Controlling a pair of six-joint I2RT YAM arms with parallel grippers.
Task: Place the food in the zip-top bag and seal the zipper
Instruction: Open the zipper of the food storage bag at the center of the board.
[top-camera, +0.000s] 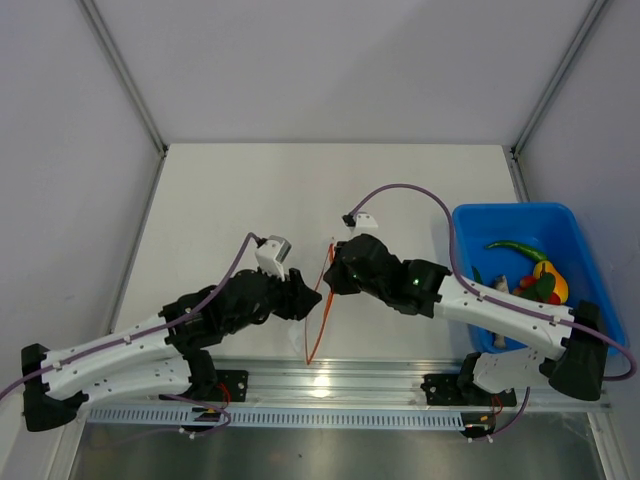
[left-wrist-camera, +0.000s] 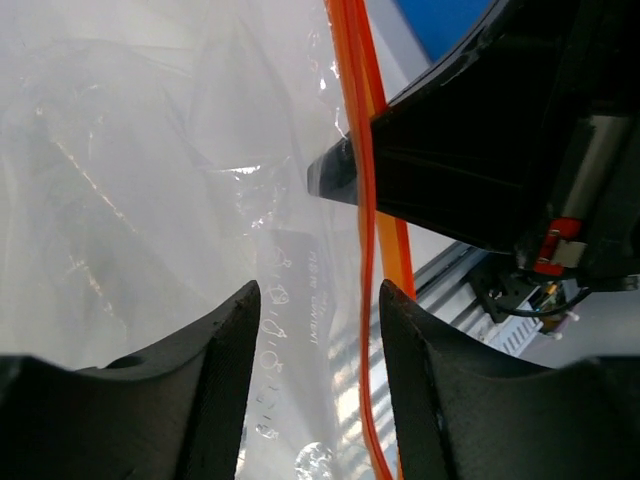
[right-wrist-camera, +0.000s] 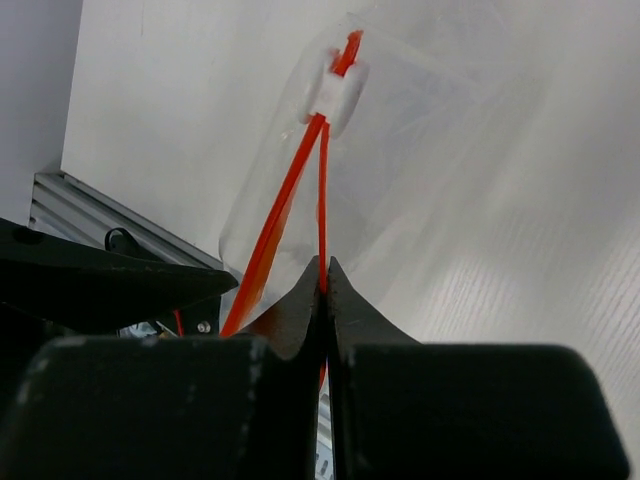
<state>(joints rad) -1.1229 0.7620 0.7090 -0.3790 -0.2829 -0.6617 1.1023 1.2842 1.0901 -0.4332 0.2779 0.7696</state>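
Light, limp and slippery, the zip-top bag sits between the arms, right fingers clamped on one lip of its stiffer zipper, left fingers apart astride the film, so that strip looks the surest hold.

I see a white desk and a blue plastic bin on its right side. A silver aluminium rail runs along the near edge, with a perforated white strip just below it. Grey walls, two slanted frame posts behind.
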